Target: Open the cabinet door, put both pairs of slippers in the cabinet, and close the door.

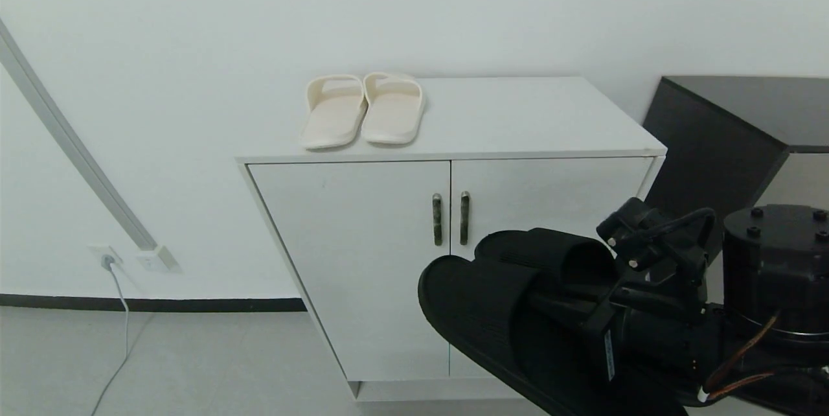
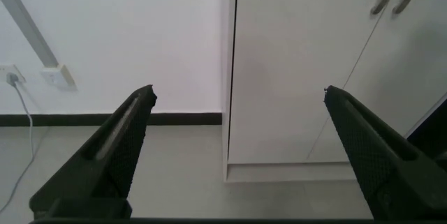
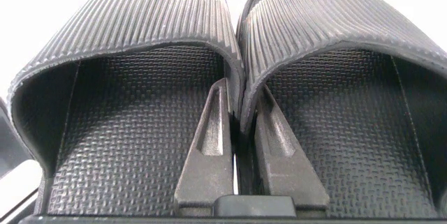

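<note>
White wall [image 1: 162, 46] and grey floor [image 1: 194, 358] were seen around a white cabinet [image 1: 518, 118], whose two doors [image 1: 363, 260] were both shut. Two slim metal handles [image 1: 437, 218] stood upright side by side at the middle seam. On the cabinet's top, toward its left side, a pair of cream slippers [image 1: 363, 108] was laid side by side, touching, toes toward the wall.

A pair of black slippers [image 1: 511, 299], ribbed across the straps and textured on the insoles, was held in the air before the right door, below the handles. The right tool [image 3: 241, 91] was pinching them. One of its fingers [image 3: 209, 140] was slid into each slipper, and the two adjoining side walls were squeezed between. The left tool [image 2: 239, 95] was spread wide with nothing in it, pointed toward the cabinet's left front edge and apart from it.

A socket [image 1: 103, 254] with a cable [image 1: 123, 325] plugged in was set on the wall to the left, under a slanted grey strip [image 1: 65, 137]. A dark piece of furniture [image 1: 712, 137] stood just beside the cabinet's right side.
</note>
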